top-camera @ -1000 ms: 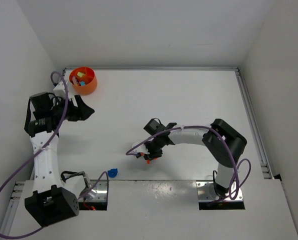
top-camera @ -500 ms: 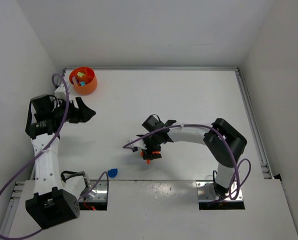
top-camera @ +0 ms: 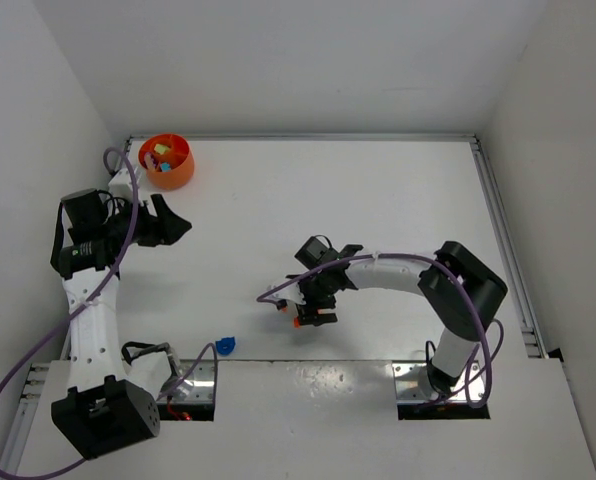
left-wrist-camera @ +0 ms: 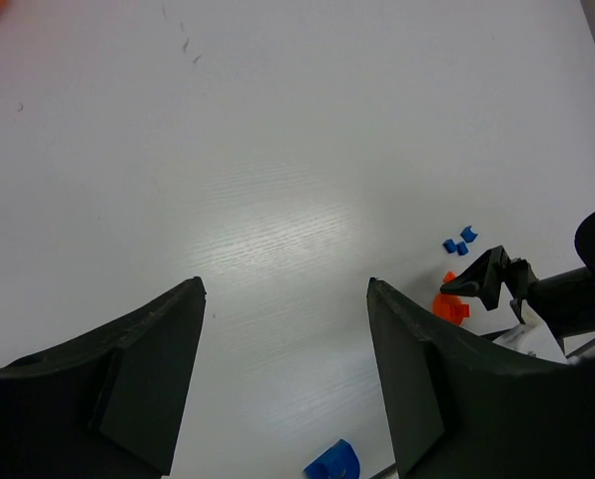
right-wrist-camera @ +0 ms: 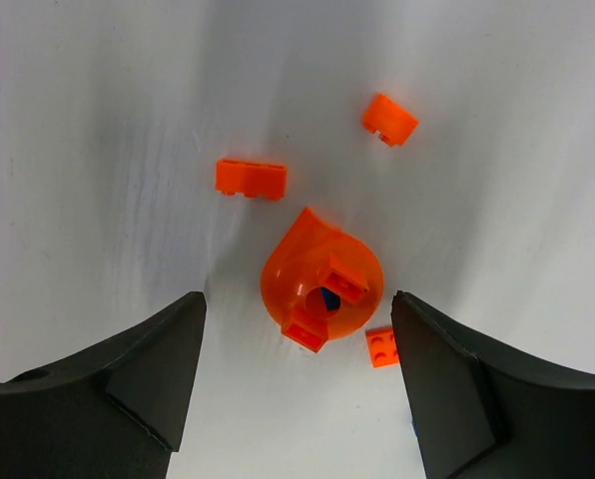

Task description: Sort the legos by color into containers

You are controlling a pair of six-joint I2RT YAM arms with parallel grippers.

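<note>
The orange bowl (top-camera: 166, 160) with its containers stands at the far left corner and holds a few coloured legos. My right gripper (top-camera: 315, 303) (right-wrist-camera: 297, 299) hangs open over a cluster of orange legos. Below it lies a rounded orange piece (right-wrist-camera: 320, 284) (top-camera: 300, 322) with small bricks stuck on it. Around that are an orange brick (right-wrist-camera: 251, 178), another orange piece (right-wrist-camera: 389, 119) and a tiny orange plate (right-wrist-camera: 381, 345). A blue rounded lego (top-camera: 225, 346) (left-wrist-camera: 332, 462) rests near the front edge. My left gripper (top-camera: 174, 228) (left-wrist-camera: 286, 286) is open, empty and raised over the left side.
Three tiny blue bits (left-wrist-camera: 459, 241) lie just beyond the orange cluster. A metal rail (top-camera: 503, 240) runs along the table's right edge. A purple cable (top-camera: 278, 295) loops off the right wrist. White walls close in the table on three sides.
My right gripper has opened wide and shifted slightly right; the orange piece lies on the table below it. The left arm has barely moved.
</note>
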